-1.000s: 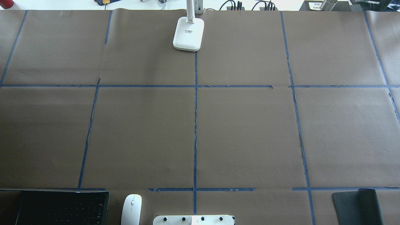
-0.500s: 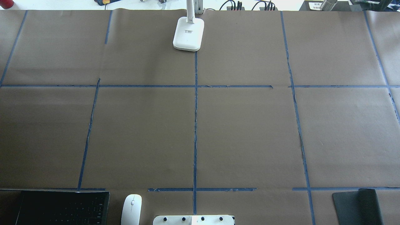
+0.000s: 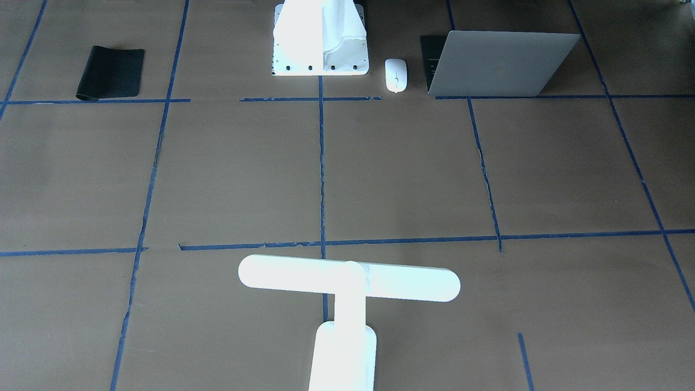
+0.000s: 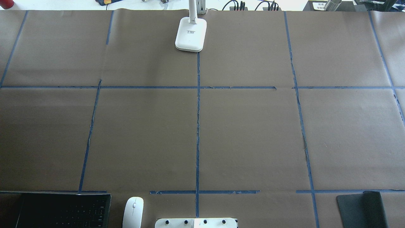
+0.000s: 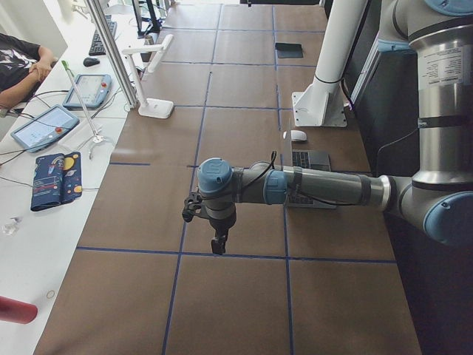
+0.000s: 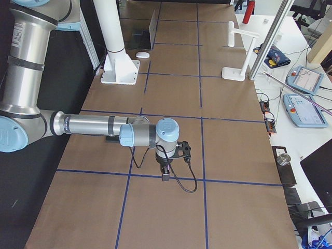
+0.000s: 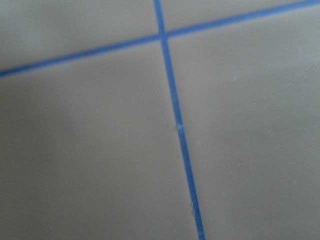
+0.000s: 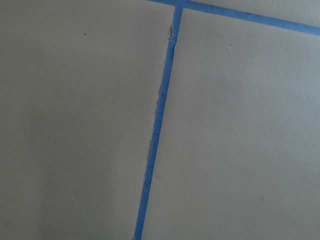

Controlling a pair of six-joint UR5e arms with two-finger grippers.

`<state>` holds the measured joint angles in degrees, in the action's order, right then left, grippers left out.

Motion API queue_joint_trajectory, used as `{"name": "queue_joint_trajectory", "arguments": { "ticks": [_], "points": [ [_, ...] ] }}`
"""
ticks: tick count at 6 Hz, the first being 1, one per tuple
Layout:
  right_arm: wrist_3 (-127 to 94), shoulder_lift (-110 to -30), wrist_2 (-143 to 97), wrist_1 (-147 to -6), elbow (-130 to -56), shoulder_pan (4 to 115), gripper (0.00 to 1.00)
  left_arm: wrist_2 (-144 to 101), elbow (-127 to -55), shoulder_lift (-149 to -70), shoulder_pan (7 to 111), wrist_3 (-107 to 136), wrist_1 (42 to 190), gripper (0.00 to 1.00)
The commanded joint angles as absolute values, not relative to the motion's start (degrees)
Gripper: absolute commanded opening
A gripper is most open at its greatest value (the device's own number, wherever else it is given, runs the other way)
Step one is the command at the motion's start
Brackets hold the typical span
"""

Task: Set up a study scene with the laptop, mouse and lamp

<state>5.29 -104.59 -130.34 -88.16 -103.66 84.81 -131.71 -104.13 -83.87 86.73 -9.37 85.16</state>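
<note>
The grey laptop (image 3: pixel 499 62) stands open at the robot's near-left edge, and its black keys show in the overhead view (image 4: pixel 63 210). The white mouse (image 3: pixel 396 75) lies between it and the pedestal; it also shows overhead (image 4: pixel 133 211). The white T-shaped lamp (image 3: pixel 347 278) stands at the far middle edge, with its base (image 4: pixel 190 34) on the centre tape line. The left gripper (image 5: pixel 219 242) and the right gripper (image 6: pixel 165 174) hang over bare paper at the table's ends, far from these things. They show only in side views, so I cannot tell whether they are open or shut.
A black mat (image 3: pixel 111 72) lies at the robot's near right. The white bolted pedestal (image 3: pixel 320 38) stands at the near middle. Brown paper with blue tape lines (image 4: pixel 198 126) covers the table. Tablets and cables (image 5: pixel 52 126) lie beyond the far edge.
</note>
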Motion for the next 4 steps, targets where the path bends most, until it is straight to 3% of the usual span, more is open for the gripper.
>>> {"name": "queue_joint_trajectory", "arguments": {
  "ticks": [1, 2, 4],
  "points": [
    [5.27, -104.59, -130.34, -88.07, -103.71, 84.81, 1.0, -132.01, -106.07, -88.23, 86.49, -9.14, 86.82, 1.0],
    [5.27, -104.59, -130.43, -88.07, -103.71, 84.81, 1.0, -132.01, -106.43, -87.63, 86.4, -9.14, 92.67, 1.0],
    [5.27, -104.59, -132.44, -88.07, -103.62, 84.81, 1.0, -134.81, -107.57, -87.8, 74.61, -6.78, 104.45, 1.0]
  ]
}}
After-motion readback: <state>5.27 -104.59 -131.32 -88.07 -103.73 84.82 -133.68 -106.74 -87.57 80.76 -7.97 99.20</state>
